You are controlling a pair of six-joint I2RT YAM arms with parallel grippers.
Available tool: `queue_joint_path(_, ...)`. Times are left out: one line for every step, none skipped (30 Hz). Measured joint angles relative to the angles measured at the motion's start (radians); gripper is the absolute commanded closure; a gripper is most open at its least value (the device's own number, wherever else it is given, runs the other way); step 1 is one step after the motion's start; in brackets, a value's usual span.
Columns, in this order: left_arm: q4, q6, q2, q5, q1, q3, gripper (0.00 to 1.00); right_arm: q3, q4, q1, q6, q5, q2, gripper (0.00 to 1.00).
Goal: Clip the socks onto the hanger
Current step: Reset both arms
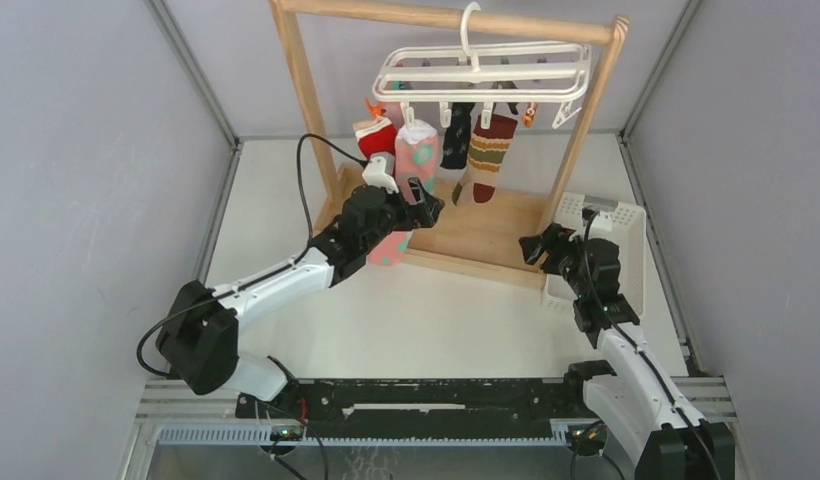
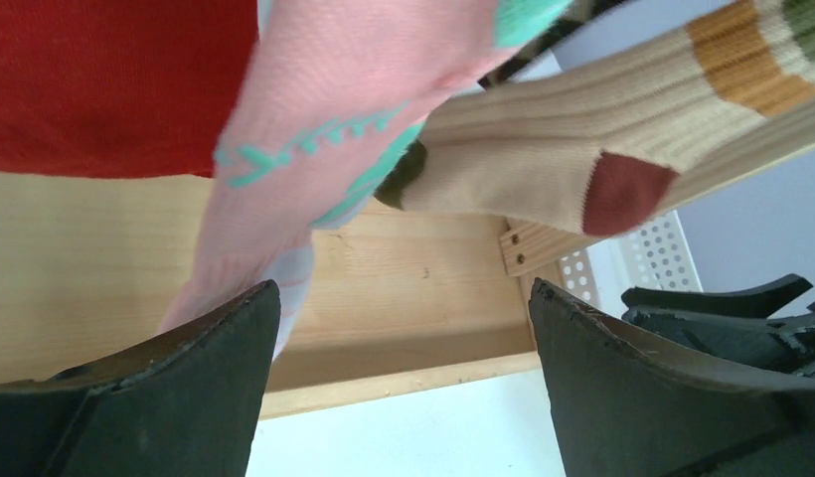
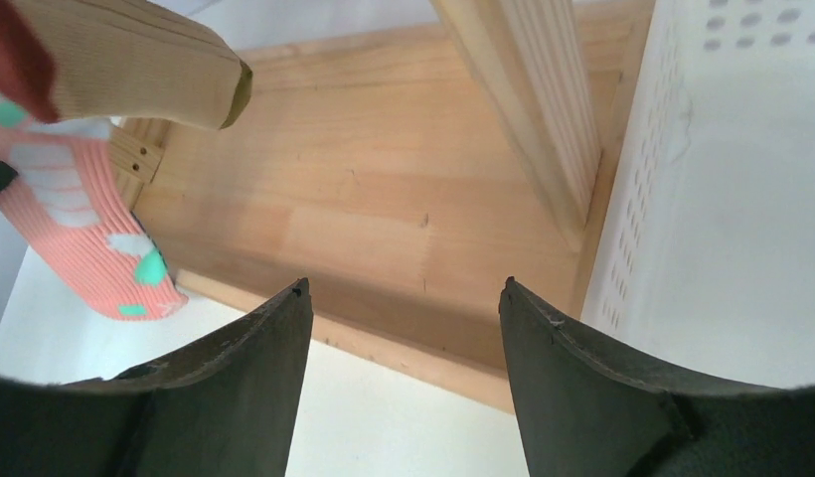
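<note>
The white hanger [image 1: 486,70] hangs by its hook from the top bar of the wooden rack. Clipped under it are a red sock [image 1: 376,135], a pink sock with teal dots [image 1: 416,155], a dark sock [image 1: 456,135] and a striped sock [image 1: 489,150]. My left gripper [image 1: 424,203] is open and empty in front of the pink sock, partway up it. In the left wrist view [image 2: 401,288] the pink sock [image 2: 314,129] hangs down beside the left finger and the striped sock's toe [image 2: 543,159] is above. My right gripper [image 1: 536,243] is open and empty, also in its wrist view [image 3: 405,283].
The rack's wooden base [image 1: 486,240] lies under the socks, with its right post [image 3: 528,109] ahead of my right gripper. A white slatted basket [image 1: 626,250] stands right beside the right gripper [image 3: 732,199]. Grey walls enclose the white table.
</note>
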Motion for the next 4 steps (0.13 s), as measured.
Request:
queue_joint_path(-0.006,0.0,-0.005,-0.008,0.0,-0.004,0.07,-0.01,-0.001,0.004,0.004,-0.002,0.0,0.25)
queue_joint_path(-0.012,0.0,-0.012,-0.017,0.0,-0.01,0.08,-0.021,-0.005,0.007,0.01,-0.007,0.0,0.25)
queue_joint_path(-0.019,0.0,-0.019,-0.022,0.0,-0.013,0.08,-0.025,-0.008,0.01,0.014,-0.01,0.0,0.25)
queue_joint_path(-0.023,-0.001,-0.023,-0.024,0.0,-0.014,0.08,-0.026,-0.011,0.011,0.018,-0.016,0.0,0.25)
